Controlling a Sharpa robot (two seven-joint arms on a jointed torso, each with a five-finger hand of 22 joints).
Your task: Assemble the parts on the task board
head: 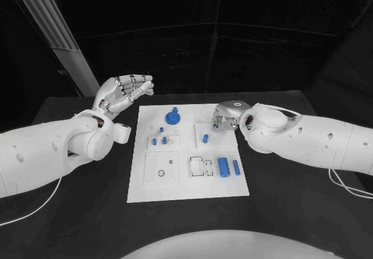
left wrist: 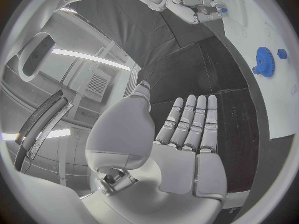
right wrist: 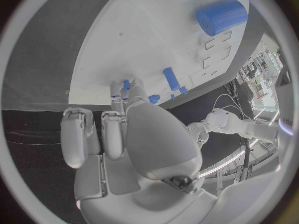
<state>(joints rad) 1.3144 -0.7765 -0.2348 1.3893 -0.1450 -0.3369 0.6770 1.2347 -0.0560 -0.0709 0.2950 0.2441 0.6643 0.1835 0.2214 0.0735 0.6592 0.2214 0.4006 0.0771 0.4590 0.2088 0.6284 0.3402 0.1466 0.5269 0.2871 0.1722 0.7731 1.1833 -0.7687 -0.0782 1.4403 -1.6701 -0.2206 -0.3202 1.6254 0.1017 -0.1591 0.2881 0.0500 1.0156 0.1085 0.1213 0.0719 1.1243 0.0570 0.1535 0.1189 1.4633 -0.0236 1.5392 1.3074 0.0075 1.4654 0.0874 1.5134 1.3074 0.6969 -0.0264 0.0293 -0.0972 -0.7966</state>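
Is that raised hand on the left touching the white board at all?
Apart. In the head view the left hand is held up, fingers spread, off the far left corner of the task board, with black table showing between them.

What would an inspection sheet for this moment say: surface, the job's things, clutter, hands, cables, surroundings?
Surface: black table, with the white task board in the middle.
Job's things: blue gear at the board's far end; small blue pegs on the left side; blue cylinder near the right edge.
Clutter: nothing seen.
Hands: left hand raised off the board's far left corner, fingers apart, holding nothing; right hand down at the board's far right corner, what its fingers hold cannot be told.
Cables: white cable runs along the table below the right arm, another below the left arm.
Surroundings: dark room, a pale column at far left.
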